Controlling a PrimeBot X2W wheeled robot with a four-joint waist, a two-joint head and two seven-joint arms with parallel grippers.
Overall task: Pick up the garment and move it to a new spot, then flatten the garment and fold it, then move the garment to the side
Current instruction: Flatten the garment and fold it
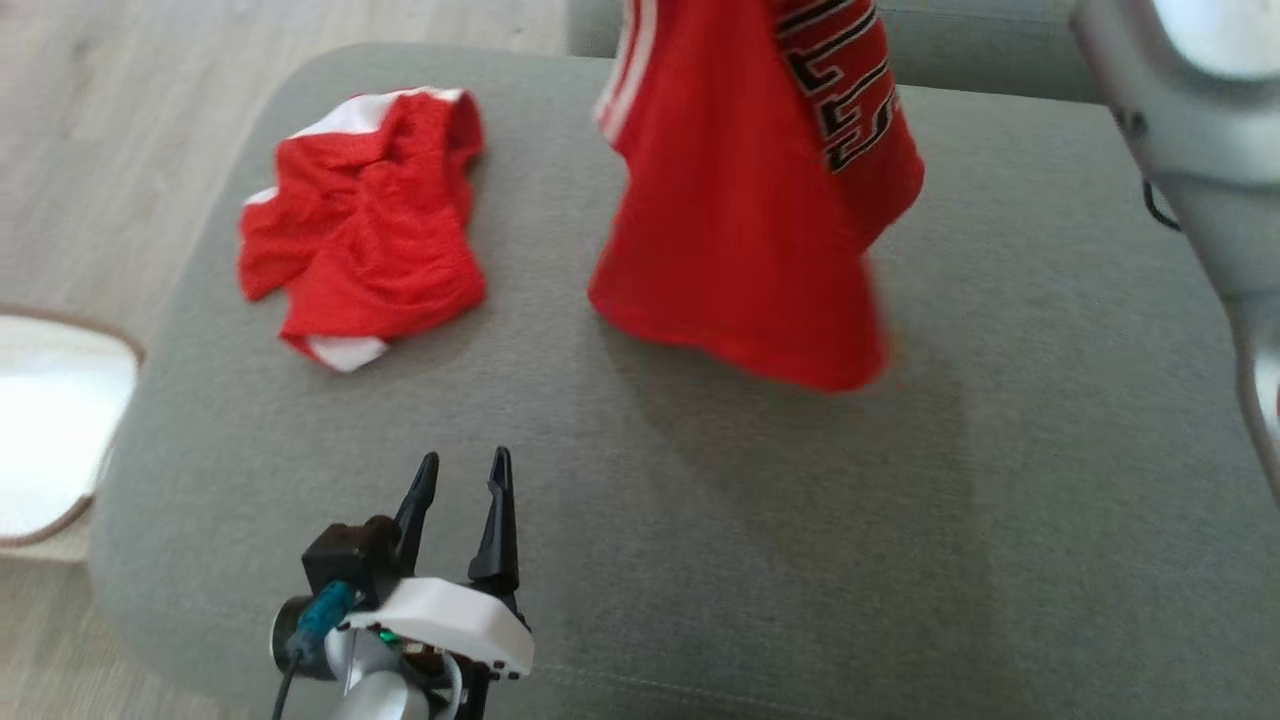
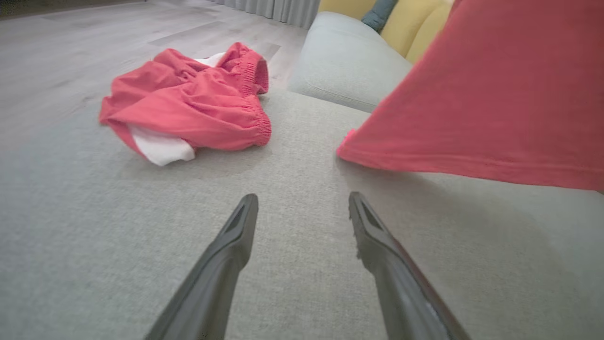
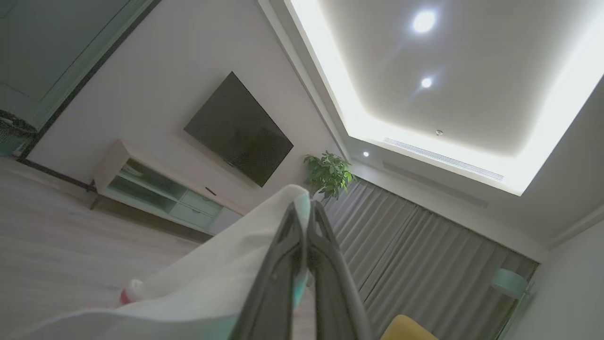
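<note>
Two red garments counted, one lettered jersey (image 1: pixel 740 220) and one crumpled pair of shorts (image 1: pixel 365 230), one grey sofa seat (image 1: pixel 700 520), two tools counted, left tool (image 1: pixel 465 455), right tool (image 3: pixel 305 208), one television (image 3: pixel 238 130), one plant (image 3: pixel 328 174).

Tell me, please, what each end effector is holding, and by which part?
The right end effector is shut on the jersey, pinching a pale edge of it. The left end effector is open and empty.
</note>
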